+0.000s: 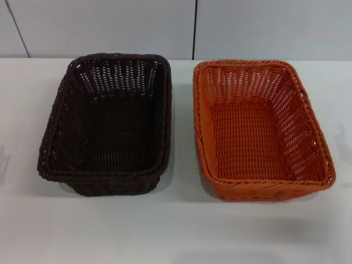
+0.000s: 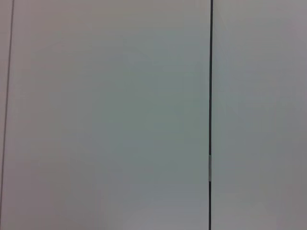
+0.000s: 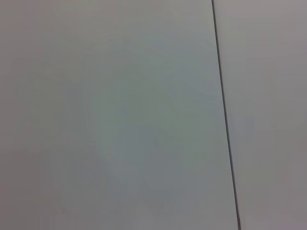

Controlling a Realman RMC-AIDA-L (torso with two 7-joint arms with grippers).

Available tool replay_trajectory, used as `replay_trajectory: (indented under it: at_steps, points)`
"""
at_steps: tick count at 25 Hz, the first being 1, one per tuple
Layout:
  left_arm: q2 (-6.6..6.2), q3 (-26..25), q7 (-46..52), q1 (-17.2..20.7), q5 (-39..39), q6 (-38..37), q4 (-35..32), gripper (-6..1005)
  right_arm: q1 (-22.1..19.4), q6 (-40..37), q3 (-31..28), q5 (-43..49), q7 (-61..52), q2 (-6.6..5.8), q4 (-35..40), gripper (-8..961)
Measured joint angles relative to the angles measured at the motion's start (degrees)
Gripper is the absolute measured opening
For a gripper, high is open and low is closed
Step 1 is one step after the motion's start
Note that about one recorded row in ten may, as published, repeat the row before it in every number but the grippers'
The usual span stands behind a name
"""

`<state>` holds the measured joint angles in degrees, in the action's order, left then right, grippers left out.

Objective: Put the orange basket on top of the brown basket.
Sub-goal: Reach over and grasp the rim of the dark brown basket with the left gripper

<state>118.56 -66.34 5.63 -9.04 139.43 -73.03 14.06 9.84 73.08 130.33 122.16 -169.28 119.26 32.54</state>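
The orange basket [image 1: 258, 129] stands upright and empty on the right half of the white table. The brown basket [image 1: 107, 124] stands upright and empty on the left half, a narrow gap between the two. They sit side by side, long sides running away from me. Neither gripper shows in the head view. Both wrist views show only a pale wall with a dark seam.
The white table [image 1: 176, 231] stretches in front of the baskets. A pale panelled wall [image 1: 110, 27] with a dark vertical seam [image 1: 194, 27] stands behind the table's far edge.
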Motion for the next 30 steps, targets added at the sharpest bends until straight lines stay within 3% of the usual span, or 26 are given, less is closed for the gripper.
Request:
replay_trajectory:
  at_steps: [30]
  points:
    - [0.15, 0.17, 0.00, -0.02, 0.34, -0.01, -0.02, 786, -0.44, 0.40, 0.83, 0.10, 0.00, 0.07, -0.59, 733]
